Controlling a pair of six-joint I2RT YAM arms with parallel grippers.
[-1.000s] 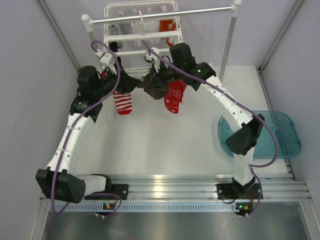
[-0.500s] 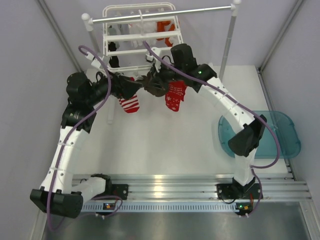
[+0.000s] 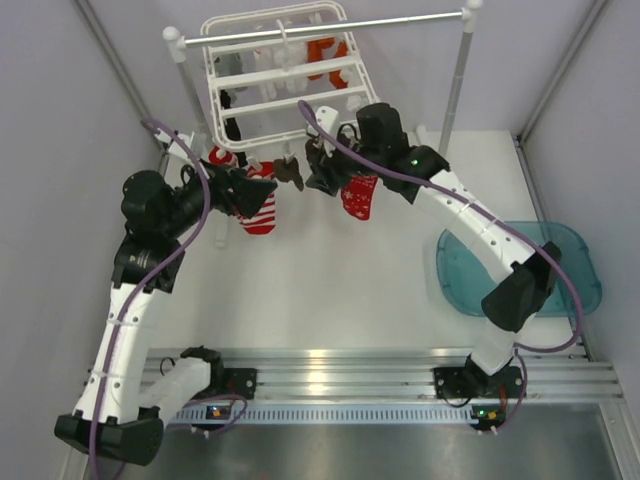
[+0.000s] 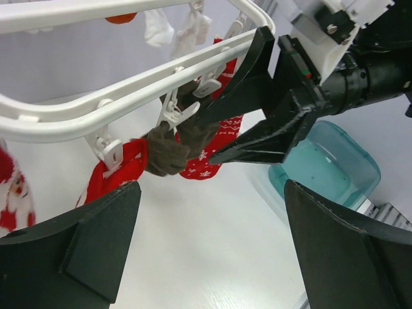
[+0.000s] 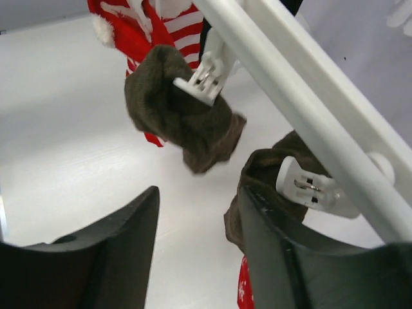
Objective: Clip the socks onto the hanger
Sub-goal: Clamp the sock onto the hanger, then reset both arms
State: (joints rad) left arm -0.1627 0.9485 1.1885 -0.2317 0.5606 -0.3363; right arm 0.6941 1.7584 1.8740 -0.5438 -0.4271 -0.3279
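**Brown sock released onto its clip; both hands let go**

A second ago both hands were gathered close at the front edge of the hanger [image 3: 285, 75], with the right hand [image 5: 201, 193] shut. Now its fingers are parted with nothing between them. The left hand [image 4: 212, 190] has been spread wide, also holding nothing, and has been drawn back toward 9 o'clock. The brown sock [image 5: 177, 106] is left hanging by its cuff from a white clip [image 5: 203, 80] on the front bar, between the two hands and touched by neither. This sock is judged to be clipped, so the step in hand looks finished.

A second brown sock [image 5: 264, 174] is pinned by the next clip along, at 2 o'clock of the first. The red snowflake sock [image 3: 360, 195] hangs under the right hand, and more small items are clipped further back at 12 o'clock.

The striped sock [image 3: 258, 208] dangles just beside the left hand and could be snagged as that arm is moved. The grey rail [image 3: 330, 25] crosses above the hanger. A teal tray [image 3: 565, 265] sits at 3 o'clock on the counter [image 3: 330, 290]; it is empty.
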